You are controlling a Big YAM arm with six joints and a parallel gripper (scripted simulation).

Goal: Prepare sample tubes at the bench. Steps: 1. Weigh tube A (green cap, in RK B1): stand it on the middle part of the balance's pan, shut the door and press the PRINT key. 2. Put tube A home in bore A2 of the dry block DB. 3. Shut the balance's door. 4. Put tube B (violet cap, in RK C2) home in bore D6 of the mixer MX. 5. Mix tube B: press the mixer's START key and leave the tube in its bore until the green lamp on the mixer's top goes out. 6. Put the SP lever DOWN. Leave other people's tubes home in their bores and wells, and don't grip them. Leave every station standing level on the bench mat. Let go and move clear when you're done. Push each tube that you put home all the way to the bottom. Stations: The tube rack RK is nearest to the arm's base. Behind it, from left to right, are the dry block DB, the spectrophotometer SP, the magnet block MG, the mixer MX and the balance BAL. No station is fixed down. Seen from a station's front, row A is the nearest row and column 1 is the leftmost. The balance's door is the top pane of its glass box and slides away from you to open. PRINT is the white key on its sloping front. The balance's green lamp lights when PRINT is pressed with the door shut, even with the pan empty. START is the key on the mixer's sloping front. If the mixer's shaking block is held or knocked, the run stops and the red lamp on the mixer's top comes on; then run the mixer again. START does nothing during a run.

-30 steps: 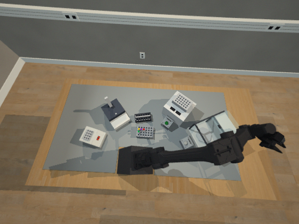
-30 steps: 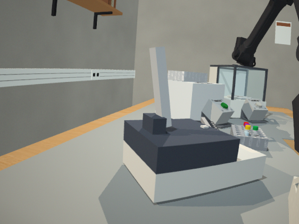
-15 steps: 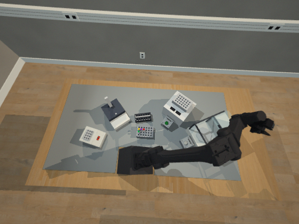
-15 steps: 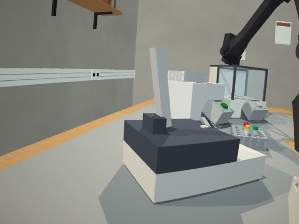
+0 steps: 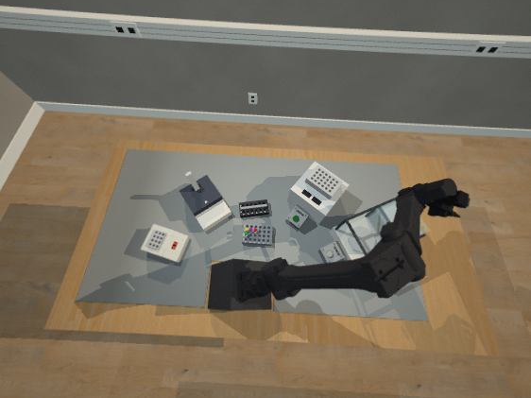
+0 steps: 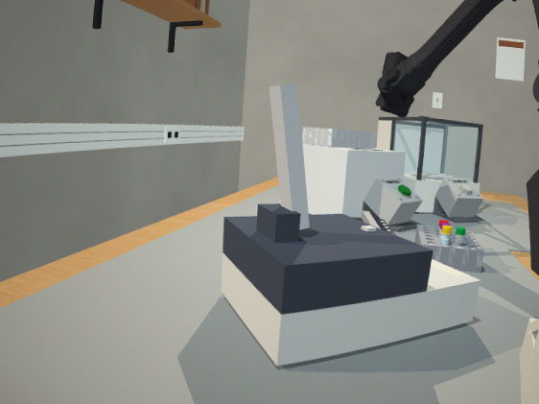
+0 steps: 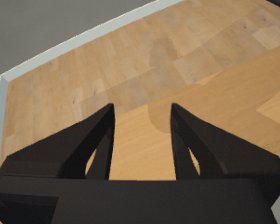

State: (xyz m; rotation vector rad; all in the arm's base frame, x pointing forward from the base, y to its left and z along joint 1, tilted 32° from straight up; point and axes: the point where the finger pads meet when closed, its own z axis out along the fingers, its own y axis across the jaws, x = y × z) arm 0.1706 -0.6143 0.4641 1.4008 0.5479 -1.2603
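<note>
- At far left, the off-white dry block sits on the gray bench mat, its red display lit beside a grid of bores.
- Next along, the dark-topped spectrophotometer stands with its pale lever raised.
- At center, the magnet block lies just behind the tube rack. The rack holds green-capped tube A and violet-capped tube B, along with a yellow-capped tube and a red-capped one.
- Right of center, the white mixer presents its green START key on a sloping front.
- Farther right, the balance rises in dark-framed glass, its PRINT key in front. The black arm crosses the top view of it; the door's position is hard to judge.
- At far right, the gripper hangs past the mat's edge, its fingers partly spread with nothing between them, well apart from both tubes.
</note>
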